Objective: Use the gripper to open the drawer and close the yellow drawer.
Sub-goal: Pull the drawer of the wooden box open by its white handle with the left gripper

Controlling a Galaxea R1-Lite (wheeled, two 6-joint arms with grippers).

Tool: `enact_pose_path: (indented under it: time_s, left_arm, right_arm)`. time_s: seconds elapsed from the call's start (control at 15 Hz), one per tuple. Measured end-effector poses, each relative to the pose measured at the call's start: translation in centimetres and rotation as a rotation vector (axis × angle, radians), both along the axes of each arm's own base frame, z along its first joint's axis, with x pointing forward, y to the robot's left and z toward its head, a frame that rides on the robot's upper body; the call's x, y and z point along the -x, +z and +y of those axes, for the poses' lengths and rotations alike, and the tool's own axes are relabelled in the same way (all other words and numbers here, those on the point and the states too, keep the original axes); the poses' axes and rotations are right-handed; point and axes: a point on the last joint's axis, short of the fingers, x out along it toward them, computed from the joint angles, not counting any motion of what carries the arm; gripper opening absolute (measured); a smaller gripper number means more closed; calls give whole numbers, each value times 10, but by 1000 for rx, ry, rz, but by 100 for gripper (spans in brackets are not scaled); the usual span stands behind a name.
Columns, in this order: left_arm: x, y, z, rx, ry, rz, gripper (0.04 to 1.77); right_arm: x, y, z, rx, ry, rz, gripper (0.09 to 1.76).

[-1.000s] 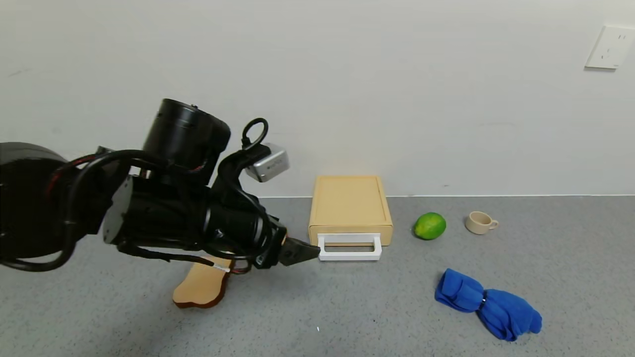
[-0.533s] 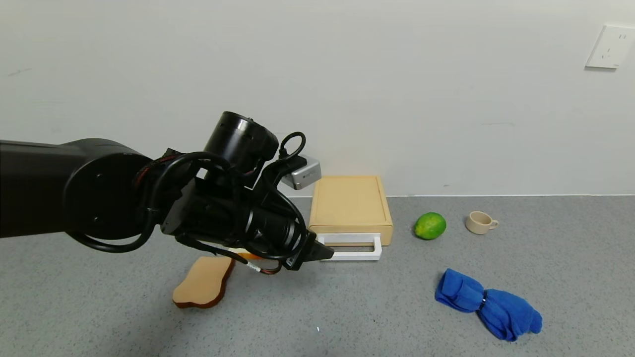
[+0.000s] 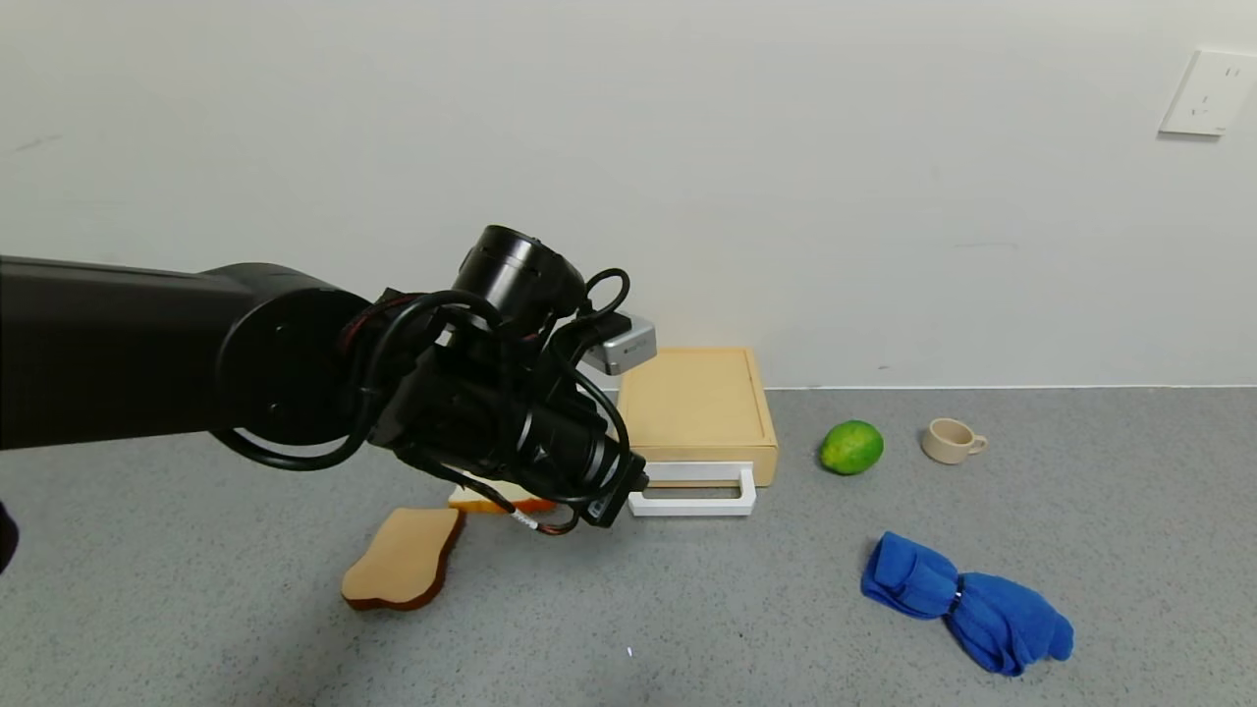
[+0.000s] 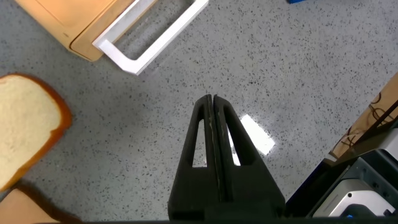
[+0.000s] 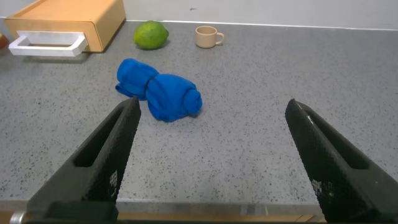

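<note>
While the drawer (image 3: 693,463) is sitting flush in its yellow casing (image 3: 692,398) against the wall, I am holding my left gripper (image 4: 213,124) well above the counter, in front of its white loop handle (image 3: 692,490), with both fingers pressed together and nothing between them. From the wrist view the tips are hanging over bare counter, clear of the handle (image 4: 151,35) and not hooked into it. So I am judging the task as barely begun: the drawer is looking shut, the pull is not yet made, and the closing push is waiting after that. My right gripper (image 5: 208,162) is parked well above the counter, near its front, with its fingers spread wide, gripping nothing.

I am working over a speckled grey counter (image 3: 687,609) that is meeting a plain white wall (image 3: 687,147), where a socket plate (image 3: 1207,93) is showing at the upper right. A slice of toast (image 3: 403,560) is lying near my left arm, a lime (image 3: 851,447) and a small beige cup (image 3: 951,440) are sitting to the right of the casing, and a rolled blue cloth (image 3: 967,601) is lying nearer to me.
</note>
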Motion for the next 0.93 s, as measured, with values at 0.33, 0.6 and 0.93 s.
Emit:
enact_pose_path:
  time_s: [0.33, 0.6, 0.93]
  left_arm:
    - [-18, -12, -21, 16, 100, 78, 11]
    - [-38, -22, -37, 62, 208, 122, 11]
    - [-65, -45, -56, 77, 283, 154, 11]
  right_arm:
    - [0, 0, 0, 0, 0, 0, 171]
    - [0, 0, 0, 0, 0, 0, 171]
    - [0, 0, 0, 0, 0, 0, 171]
